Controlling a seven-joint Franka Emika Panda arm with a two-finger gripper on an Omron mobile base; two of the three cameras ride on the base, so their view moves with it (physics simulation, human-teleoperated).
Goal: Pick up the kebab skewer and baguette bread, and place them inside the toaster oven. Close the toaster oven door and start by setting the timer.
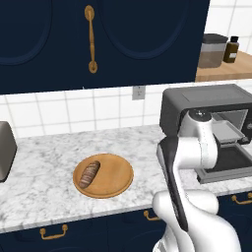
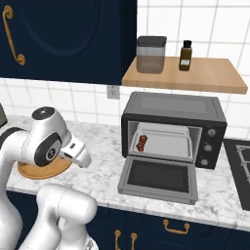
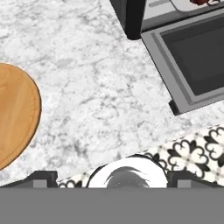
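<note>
Hovering over marble counter (image 3: 100,87), end effector (image 3: 111,177) spread wide, holding nothing, touching nothing.

Wood plate (image 1: 115,179), marble counter (image 1: 44,162).

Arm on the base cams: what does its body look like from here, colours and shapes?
The arm is glossy white with rounded, bulbous links and dark grey to black joint sections. A round grey cap tops one joint. The gripper has two small dark fingertips. No cables are visible.
</note>
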